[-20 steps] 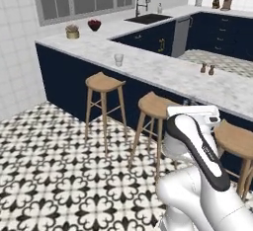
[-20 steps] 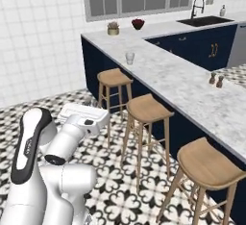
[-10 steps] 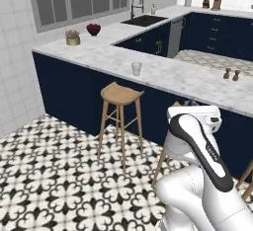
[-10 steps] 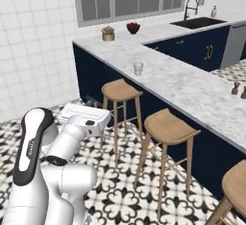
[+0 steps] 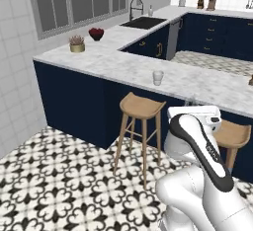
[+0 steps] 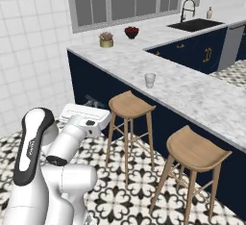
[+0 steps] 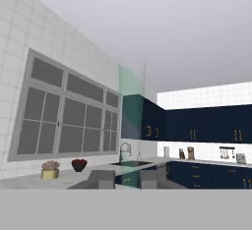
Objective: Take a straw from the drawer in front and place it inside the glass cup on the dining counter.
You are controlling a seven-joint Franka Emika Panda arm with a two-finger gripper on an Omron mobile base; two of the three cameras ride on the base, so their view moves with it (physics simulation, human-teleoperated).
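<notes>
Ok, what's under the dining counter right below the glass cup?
Below the glass cup, a wooden stool stands against the dining counter and its navy panel. The stool's seat tucks slightly under the overhang, covering part of the panel behind it.

The stool (image 5: 232,135) beside the counter sits partly hidden behind the robot arm; the gripper's (image 7: 129,179) grip cannot be made out.

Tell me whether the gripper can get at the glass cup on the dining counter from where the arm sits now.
Probably not yet. The glass cup stands uncovered near the edge of the dining counter, but the arm is folded back over the base, with a wooden stool between them. The gripper points at the far cabinets, not down at the cup.
</notes>
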